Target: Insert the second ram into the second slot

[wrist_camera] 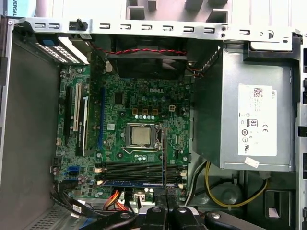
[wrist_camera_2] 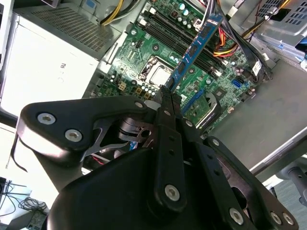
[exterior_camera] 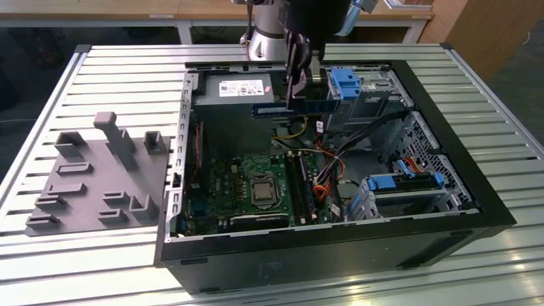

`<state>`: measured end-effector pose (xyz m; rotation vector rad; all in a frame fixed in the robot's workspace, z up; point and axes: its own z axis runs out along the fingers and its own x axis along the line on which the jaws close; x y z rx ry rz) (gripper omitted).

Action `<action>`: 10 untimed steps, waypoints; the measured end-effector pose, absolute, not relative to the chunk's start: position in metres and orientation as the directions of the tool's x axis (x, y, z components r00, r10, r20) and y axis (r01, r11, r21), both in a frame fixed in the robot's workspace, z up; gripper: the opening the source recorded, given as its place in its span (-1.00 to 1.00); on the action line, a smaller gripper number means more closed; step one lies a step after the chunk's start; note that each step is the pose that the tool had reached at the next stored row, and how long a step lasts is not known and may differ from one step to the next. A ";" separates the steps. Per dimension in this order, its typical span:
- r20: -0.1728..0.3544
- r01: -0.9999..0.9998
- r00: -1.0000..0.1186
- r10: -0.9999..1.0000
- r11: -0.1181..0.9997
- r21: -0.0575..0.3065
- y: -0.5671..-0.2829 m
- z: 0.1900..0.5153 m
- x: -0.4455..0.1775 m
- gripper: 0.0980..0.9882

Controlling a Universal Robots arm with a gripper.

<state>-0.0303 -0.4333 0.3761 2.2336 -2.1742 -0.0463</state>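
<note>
Ram [exterior_camera: 272, 110], thin flat blue strip, clenched in my gripper [exterior_camera: 299, 101]
Black fingers [wrist_camera_2: 165, 103] pinch it above the open case [exterior_camera: 340, 248], green motherboard [exterior_camera: 229, 185] and long black slots [wrist_camera: 139, 167] below

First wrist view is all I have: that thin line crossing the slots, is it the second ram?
Observer: Looks so. In the second wrist view the end effector grips the second ram, a blue chip-lined strip.
Operator: Touching the board?
Observer: No. The exterior view shows it hanging over the open case, clear of the motherboard.
Operator: Tilted?
Observer: Roughly level in the exterior view, standing on its long edge.
</note>
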 end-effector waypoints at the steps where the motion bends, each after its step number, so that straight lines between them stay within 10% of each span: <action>1: -0.004 -0.999 0.027 -1.000 -0.027 0.038 -0.434 0.376 -0.030 -0.96; 10: -0.003 -0.999 0.027 -1.000 -0.027 0.038 -0.437 0.376 -0.030 -0.96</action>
